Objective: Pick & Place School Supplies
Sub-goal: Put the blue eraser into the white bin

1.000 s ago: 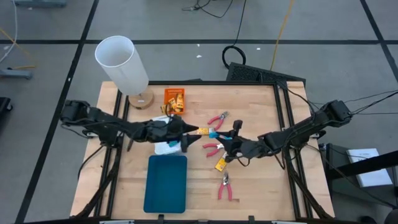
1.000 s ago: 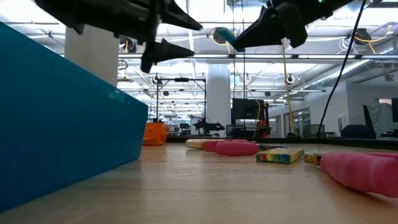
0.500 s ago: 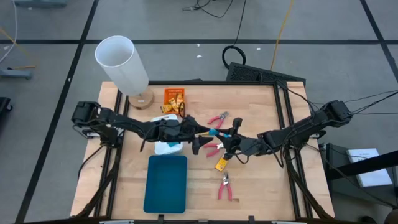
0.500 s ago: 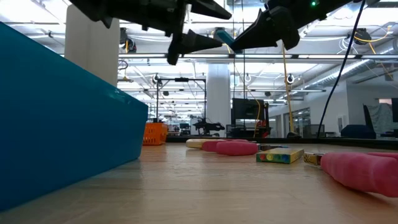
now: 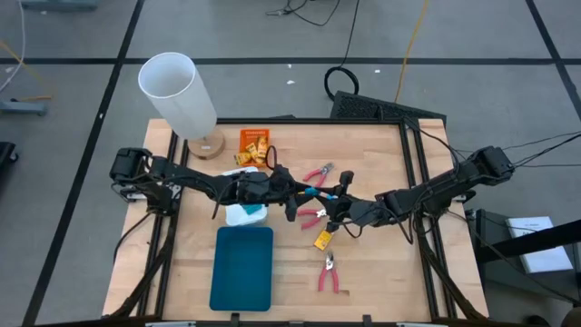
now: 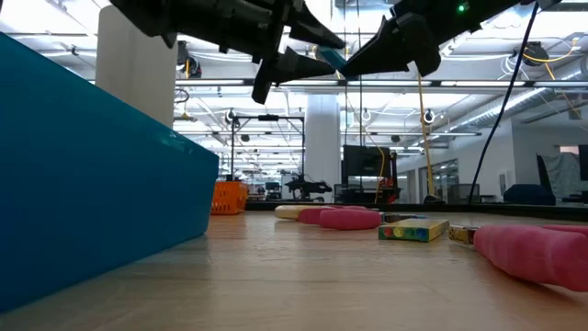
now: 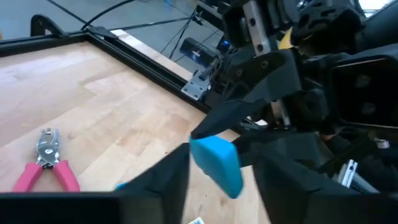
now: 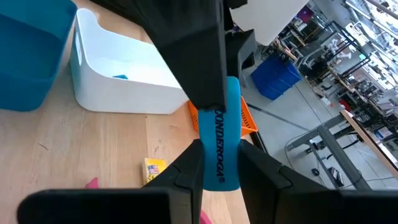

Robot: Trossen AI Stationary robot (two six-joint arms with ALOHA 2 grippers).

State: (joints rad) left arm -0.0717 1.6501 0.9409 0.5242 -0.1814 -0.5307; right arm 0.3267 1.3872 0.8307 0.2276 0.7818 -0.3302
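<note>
Above the middle of the worktop (image 5: pixel 381 272), the two arms meet in a mid-air handover: the right hand (image 8: pixel 217 163) is clamped on a light-blue eraser (image 8: pixel 220 140), and the left hand (image 7: pixel 214 171) has its fingers (image 7: pixel 165 180) set either side of that same eraser's free end, still slightly apart by the look of it, so the transfer reads as under way rather than finished. Sorting seems only partly done. A white tray (image 8: pixel 118 81) left of centre already holds one small blue piece (image 8: pixel 121 77), and an orange tray (image 5: pixel 255 143) at the far side holds what look like yellow packets. The teal tray (image 5: pixel 242 268) at the near left shows nothing inside from above. Left loose on the wood are red-handled tools (image 5: pixel 318 173) just right of the hands, another red-handled pair (image 5: pixel 328 272) nearer the front edge, and a yellow packet (image 5: pixel 321 240) between them. A tall white cylinder (image 5: pixel 177 91) stands at the far left corner, apart from the work.
</note>
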